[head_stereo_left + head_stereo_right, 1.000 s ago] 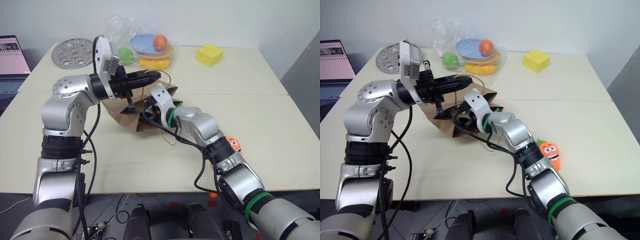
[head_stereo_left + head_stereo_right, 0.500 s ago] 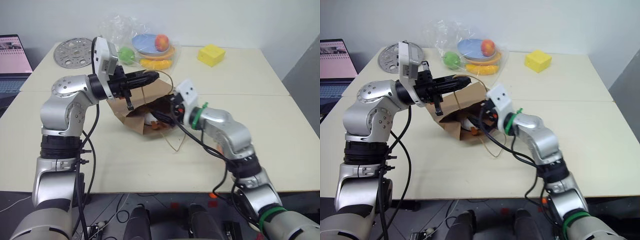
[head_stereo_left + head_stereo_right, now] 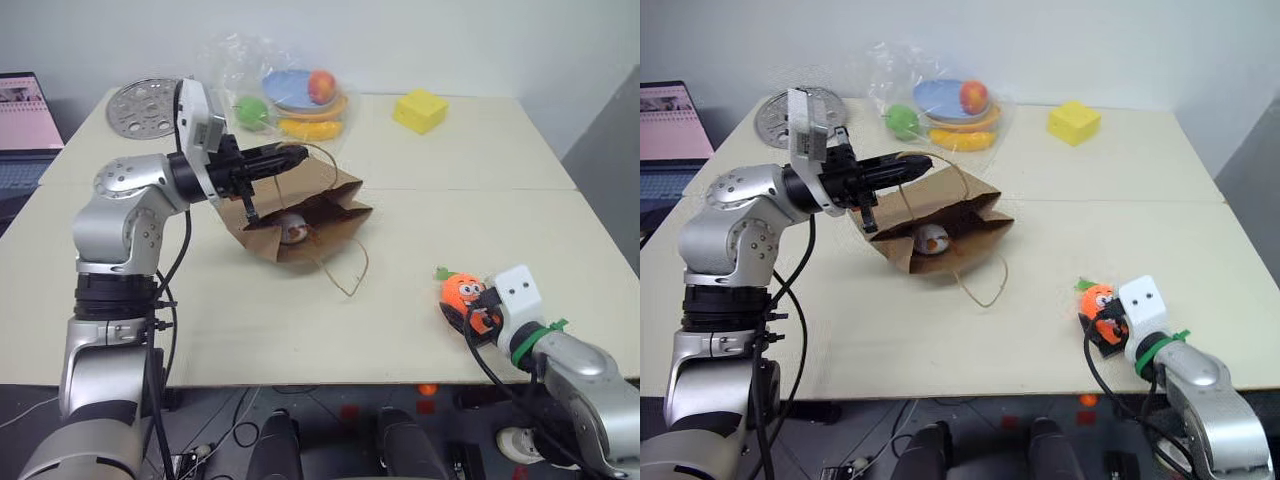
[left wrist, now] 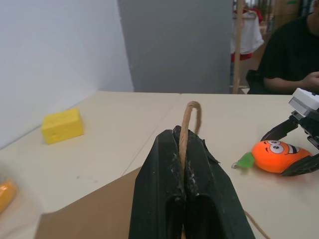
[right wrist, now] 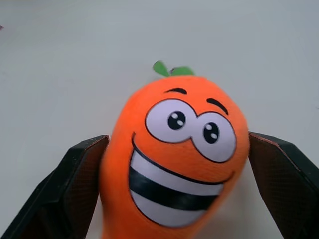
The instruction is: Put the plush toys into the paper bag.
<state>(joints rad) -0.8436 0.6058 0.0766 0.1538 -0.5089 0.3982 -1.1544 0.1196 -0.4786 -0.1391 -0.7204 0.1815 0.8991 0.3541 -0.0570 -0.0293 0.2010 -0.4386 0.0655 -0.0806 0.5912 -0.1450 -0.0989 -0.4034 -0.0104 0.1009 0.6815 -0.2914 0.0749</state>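
The brown paper bag (image 3: 318, 212) lies on its side mid-table with its mouth facing me. My left gripper (image 3: 292, 155) is shut on one twisted handle (image 4: 186, 124) and holds that side of the mouth up. The white egg-shaped plush toy (image 3: 292, 229) rests inside the bag. The orange carrot plush toy (image 3: 457, 291) lies on the table near the front right. My right gripper (image 5: 177, 142) is open there, its fingers (image 5: 70, 194) on either side of the carrot. The bag's other handle (image 3: 345, 275) trails loose on the table.
At the back stand a clear plastic bag of glossy fruit and plates (image 3: 300, 90), a yellow sponge block (image 3: 420, 108) and a round metal disc (image 3: 145, 105). A laptop (image 3: 22, 120) sits far left. A person in black (image 4: 294, 59) sits beyond the table's right side.
My right gripper has come out of the bag's mouth and swung right and down to the carrot, opening wide. The egg toy stays in the bag. The left gripper has shifted slightly left.
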